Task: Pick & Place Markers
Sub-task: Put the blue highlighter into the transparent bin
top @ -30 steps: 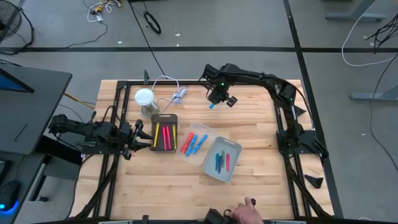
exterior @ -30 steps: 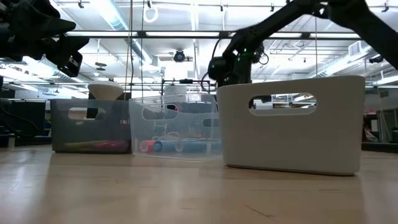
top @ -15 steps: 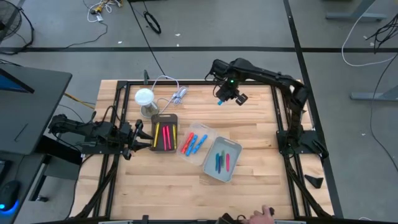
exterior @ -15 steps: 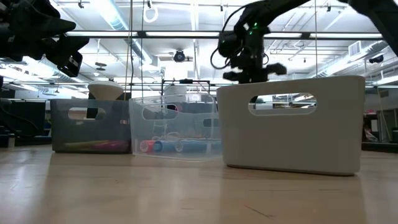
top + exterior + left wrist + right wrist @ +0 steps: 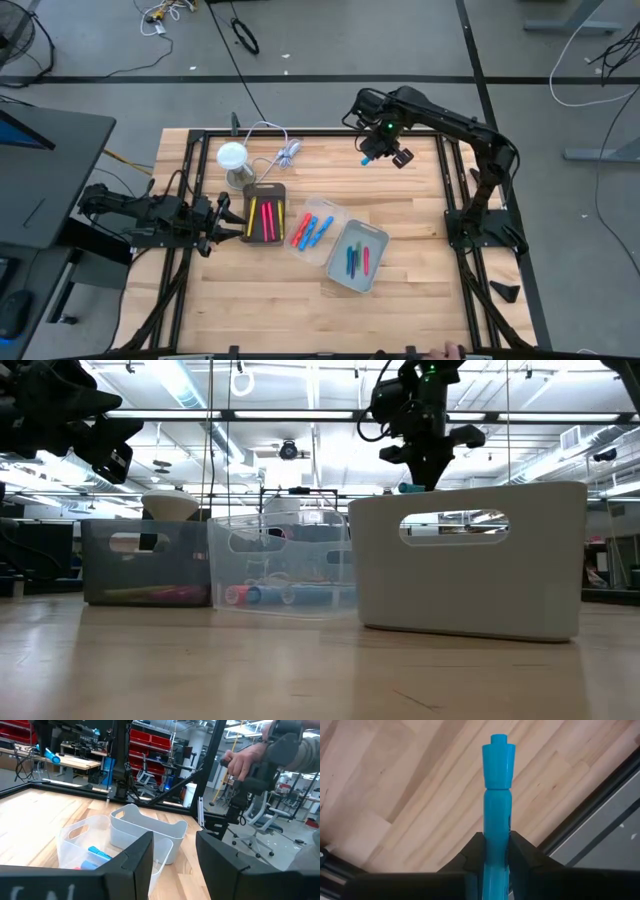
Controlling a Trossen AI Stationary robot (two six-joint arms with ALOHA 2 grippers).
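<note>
My right gripper (image 5: 372, 157) hangs high over the far part of the table, right of the white cable bundle, shut on a blue marker (image 5: 497, 795). In the low view it (image 5: 412, 472) shows above the white bin's rim. Other markers lie in three bins: yellow and pink ones in the dark bin (image 5: 265, 212), red and blue ones in the clear bin (image 5: 313, 230), blue-green and pink ones in the white bin (image 5: 357, 256). My left gripper (image 5: 175, 857) waits open at the table's left edge, beside the dark bin. My right gripper pinches the blue marker's barrel (image 5: 496, 837) between its two fingers (image 5: 522, 851), which lie across it. The capped end (image 5: 498, 755) sticks out past the fingertips. The marker is lifted clear of the table, its free end (image 5: 405, 487) out to the gripper's side.
A white round-topped lamp (image 5: 232, 157) and the white cable bundle (image 5: 288, 152) stand near the far left of the table. Black frame rails run along the table's sides. A person's hand (image 5: 440, 352) shows at the near edge. Bare wood lies right of the bins.
My right gripper, still shut on the blue marker, has moved toward the table's right edge and risen, turning as it went. In the low view it has climbed from behind the white bin to well above its rim. The person's hand at the near edge has slid right.
</note>
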